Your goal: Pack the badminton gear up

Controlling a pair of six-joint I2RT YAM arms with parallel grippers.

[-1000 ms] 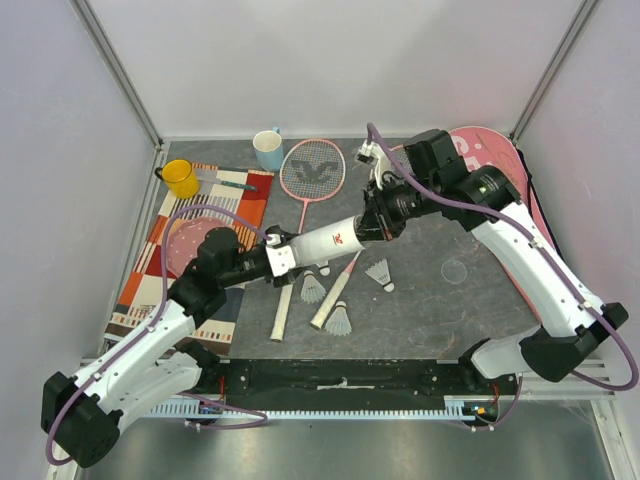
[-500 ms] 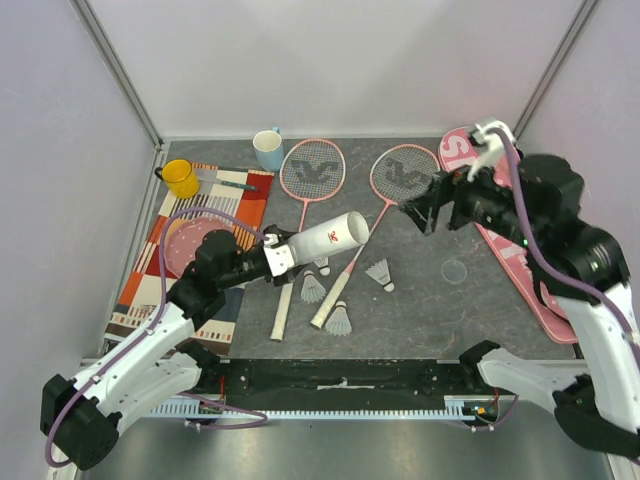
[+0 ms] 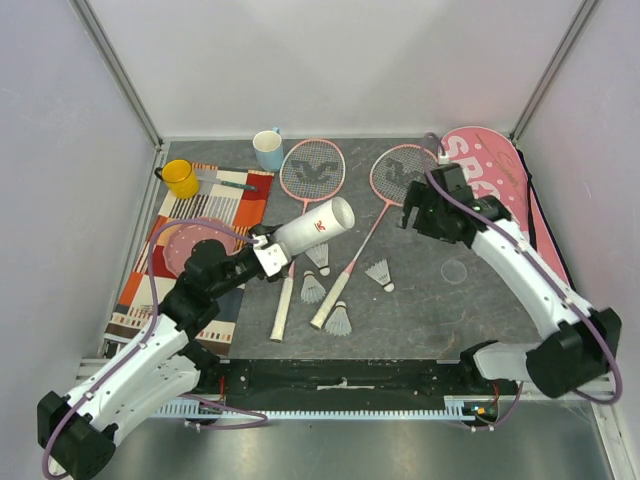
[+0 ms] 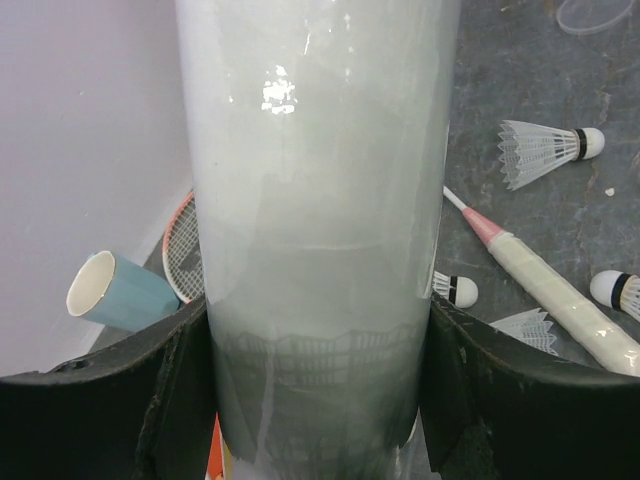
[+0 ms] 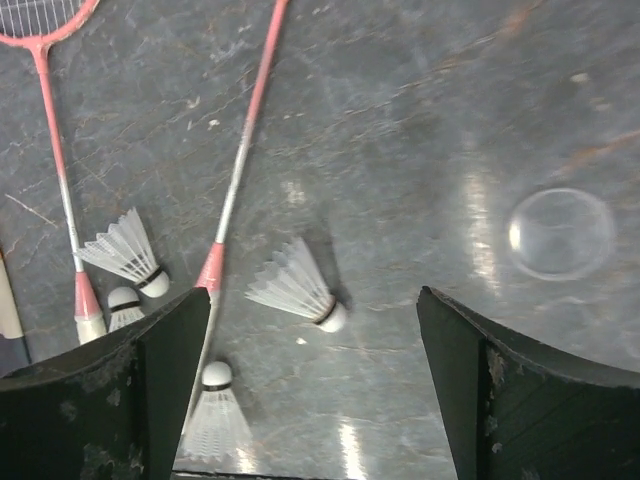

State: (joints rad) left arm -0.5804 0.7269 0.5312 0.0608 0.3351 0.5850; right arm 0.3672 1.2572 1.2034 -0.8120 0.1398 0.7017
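- The dark grey, scuffed surface (image 3: 430, 320) runs from a metal rail (image 3: 340, 410) at the near edge to pale walls (image 3: 330, 60), with slanted metal posts (image 3: 120, 70) at the far corners.
- The left gripper (image 3: 272, 252) has its jaws pinching the long white tube (image 3: 315, 225) by its lower end. The tube is tilted and raised off the surface. It fills the left wrist view, its base hidden between the black fingers (image 4: 120, 400).
- Four shuttlecocks (image 3: 380, 272) lie loose around the white handles of two pink-framed rackets (image 3: 313, 170), which lie flat with their heads far.
- A clear disc (image 3: 455, 270) lies apart, to the right.
- The right gripper (image 3: 410, 216) hangs beside one racket head, jaws spread and empty.
- The pink bag (image 3: 500, 165) lies along the right wall. Its near end is hidden under the right arm and its lettering is cut off.
- On the left lies a striped mat (image 3: 140, 290). Its pink plate (image 3: 180, 240) is partly covered by the left arm, and the cutlery (image 3: 228, 182) is hard to make out.
- A yellow mug (image 3: 180, 178) and a blue mug (image 3: 268, 150) stand farthest back.
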